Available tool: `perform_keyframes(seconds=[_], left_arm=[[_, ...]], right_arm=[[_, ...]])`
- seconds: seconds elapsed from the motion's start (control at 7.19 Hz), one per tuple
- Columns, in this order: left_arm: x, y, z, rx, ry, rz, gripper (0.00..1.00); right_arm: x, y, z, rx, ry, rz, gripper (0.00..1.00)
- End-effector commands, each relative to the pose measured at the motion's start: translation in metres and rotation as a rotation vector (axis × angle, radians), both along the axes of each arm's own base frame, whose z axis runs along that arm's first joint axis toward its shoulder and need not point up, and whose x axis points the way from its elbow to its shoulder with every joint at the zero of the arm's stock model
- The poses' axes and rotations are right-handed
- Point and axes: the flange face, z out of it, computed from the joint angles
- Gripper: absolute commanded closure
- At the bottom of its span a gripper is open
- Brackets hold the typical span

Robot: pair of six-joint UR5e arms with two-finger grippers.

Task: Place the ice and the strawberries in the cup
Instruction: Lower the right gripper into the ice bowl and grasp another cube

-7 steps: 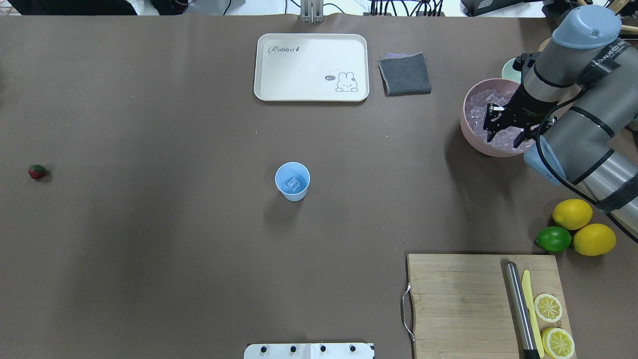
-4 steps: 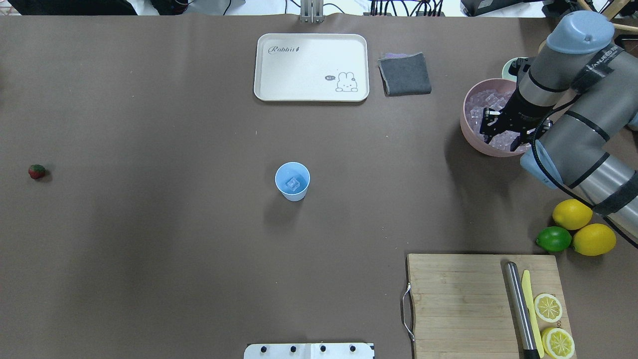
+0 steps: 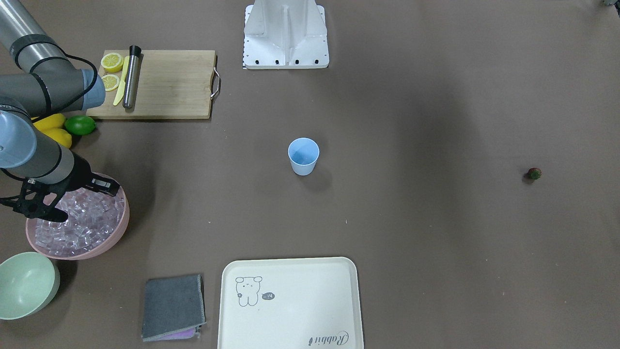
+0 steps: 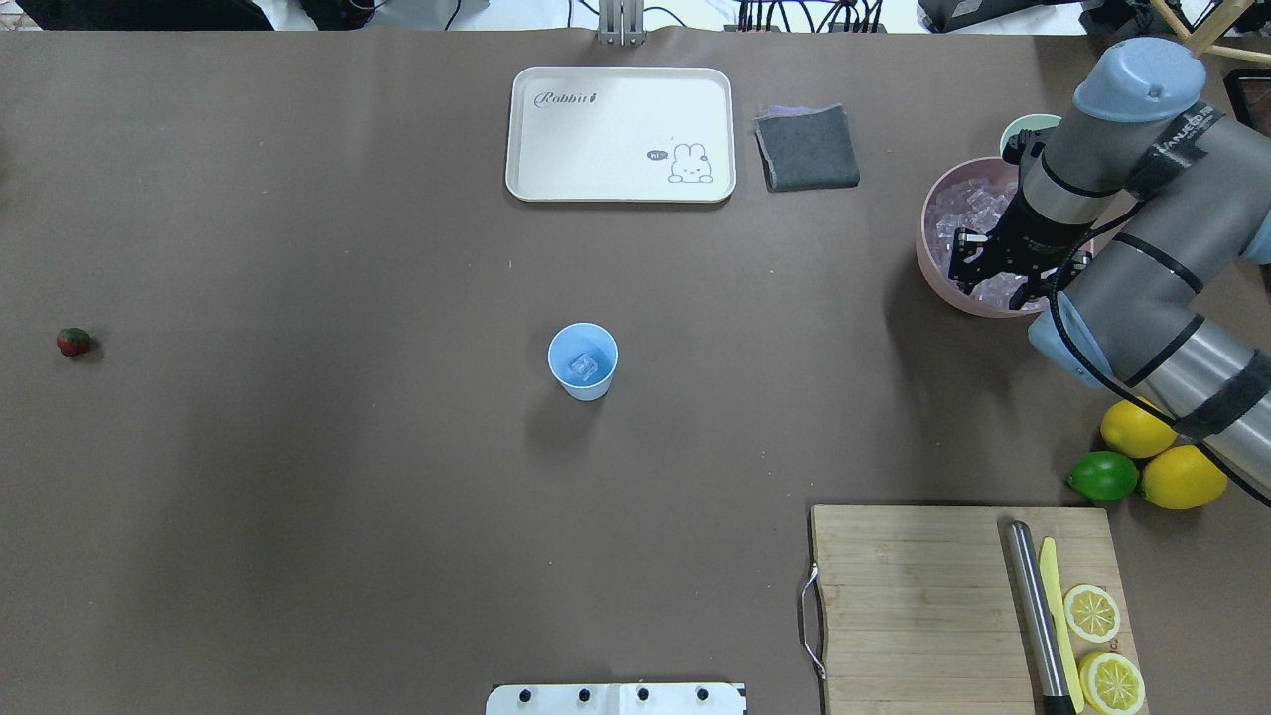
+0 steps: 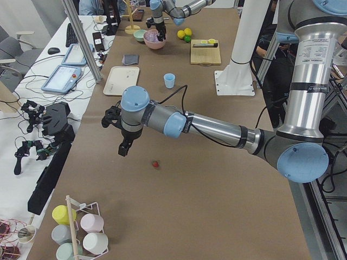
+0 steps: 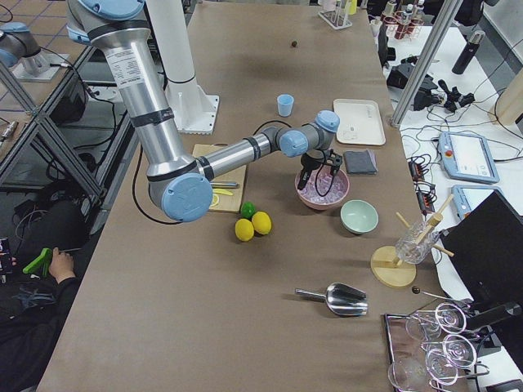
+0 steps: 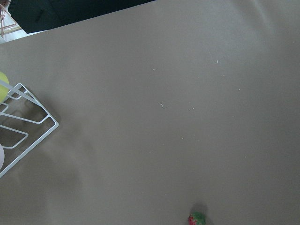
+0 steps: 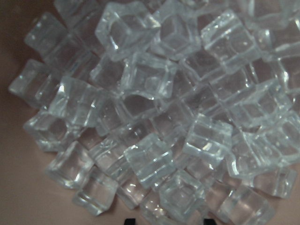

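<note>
1. On the brown tabletop (image 4: 298, 516), the cup (image 4: 583, 360), well apart from my right end effector (image 4: 991, 276), holds one ice cube (image 4: 582, 368).
2. That end effector hangs open and empty just above the ice heap (image 8: 150, 117).
3. The strawberry (image 7: 198, 219) lies unplaced near the left end effector (image 5: 123, 150); its grip is open and empty.

The cream tray (image 4: 616, 129) carries the cursive word "Rabbit" at its 10 o'clock corner in the overhead view. A tiny speech bubble beside its drawn rabbit is illegible. The white lettering on a black strap (image 4: 1185, 132) on the right arm (image 4: 1127, 273) is unclear.
</note>
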Motion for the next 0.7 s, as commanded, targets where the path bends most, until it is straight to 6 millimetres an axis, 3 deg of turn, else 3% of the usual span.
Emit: perform_keyframes(seconds=[0.0,0.28,0.42,0.56], left_arm=[[0.0,0.0,-0.002,0.003,0.001,0.001,0.02],[0.0,0.0,-0.001,0.0,0.002,0.0,0.02],[0.0,-0.003,-0.005,0.006,0.002,0.0,0.02],[0.0,-0.004,-0.005,0.007,0.003,0.001,0.02]], right_arm=[[0.0,0.0,-0.001,0.003,-0.004,-0.004,1.0],[0.01,-0.007,-0.009,0.016,-0.016,0.007,1.0],[0.036,-0.015,-0.024,0.018,-0.034,0.039,1.0],[0.057,-0.005,-0.057,0.012,-0.033,0.014,1.0]])
